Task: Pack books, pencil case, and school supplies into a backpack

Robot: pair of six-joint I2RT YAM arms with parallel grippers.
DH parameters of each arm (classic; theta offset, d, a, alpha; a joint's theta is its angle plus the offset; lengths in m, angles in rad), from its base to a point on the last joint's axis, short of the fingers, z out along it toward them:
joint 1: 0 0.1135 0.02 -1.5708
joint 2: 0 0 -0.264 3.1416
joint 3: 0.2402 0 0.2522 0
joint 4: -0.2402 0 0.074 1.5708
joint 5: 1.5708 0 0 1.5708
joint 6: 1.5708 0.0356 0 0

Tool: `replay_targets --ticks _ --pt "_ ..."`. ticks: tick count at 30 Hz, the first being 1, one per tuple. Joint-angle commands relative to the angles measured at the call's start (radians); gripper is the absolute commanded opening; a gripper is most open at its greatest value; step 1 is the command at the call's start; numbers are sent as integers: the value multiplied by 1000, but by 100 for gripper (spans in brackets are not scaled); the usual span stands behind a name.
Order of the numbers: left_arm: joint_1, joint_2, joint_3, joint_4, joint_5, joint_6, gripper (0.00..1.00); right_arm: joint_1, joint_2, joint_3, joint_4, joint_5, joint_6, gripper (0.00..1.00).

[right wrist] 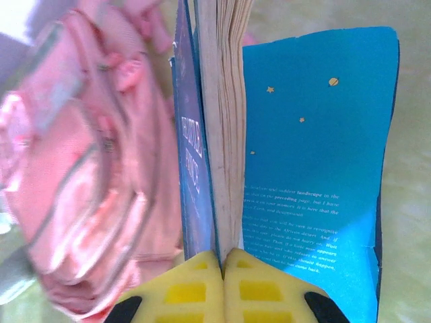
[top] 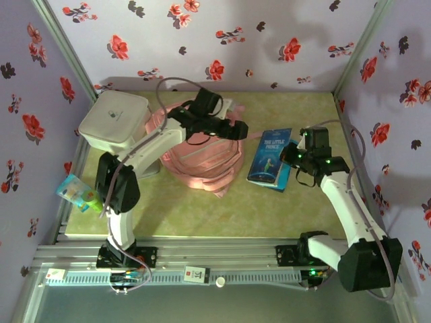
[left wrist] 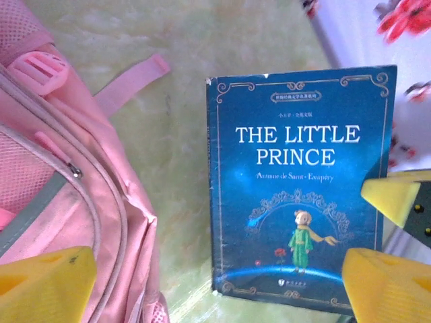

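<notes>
A dark blue book [top: 269,158], "The Little Prince", lies right of the pale-pink backpack [top: 202,158] on the table. My right gripper [top: 294,156] is at its right edge. In the right wrist view the yellow fingers [right wrist: 195,289] are shut on the book [right wrist: 222,134] at its page edge, with the back cover [right wrist: 316,168] flapped open. My left gripper [top: 232,128] hovers over the backpack's right side. It is open, and its fingers [left wrist: 40,282] stand wide either side of the backpack edge [left wrist: 60,175] and the book [left wrist: 300,182], holding nothing.
A white rounded box [top: 114,121] stands at the back left. A teal, colourful packet [top: 79,193] lies at the table's left edge; I cannot tell what it is. Floral walls close three sides, and a metal rail [top: 202,259] runs along the front.
</notes>
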Motion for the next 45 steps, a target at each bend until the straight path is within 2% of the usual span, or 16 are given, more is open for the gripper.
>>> replay_targets --ticks 1,4,6,12,16,20,25,34,39,40,42,44,45 --pt "47 -35 -135 253 192 -166 97 -3 -21 51 175 -176 52 0" --pt "82 -42 -215 396 259 -271 97 -2 0 44 284 -284 121 0" --pt "88 -38 -233 427 271 -293 97 -3 18 36 356 -337 163 0" --pt "89 -17 -227 416 282 -288 96 4 73 30 475 -437 231 0" --pt "89 -1 -195 397 337 -272 90 10 99 29 513 -481 248 0" --pt "90 -5 -164 336 340 -217 85 12 113 33 527 -498 246 0" --pt "91 -8 -135 287 340 -191 72 12 128 33 513 -493 225 0" --pt "93 -22 -122 254 340 -163 38 12 174 64 401 -423 125 0" --pt "113 -44 -145 276 338 -181 18 11 199 76 355 -337 97 0" --pt "121 -52 -156 292 337 -193 12 11 202 73 354 -316 102 1" --pt "135 -67 -179 326 335 -212 0 13 209 60 374 -291 126 11" --pt "154 -84 -208 363 327 -237 0 15 209 20 440 -251 204 36" --pt "165 -91 -219 371 320 -244 0 17 208 -10 497 -252 243 43"
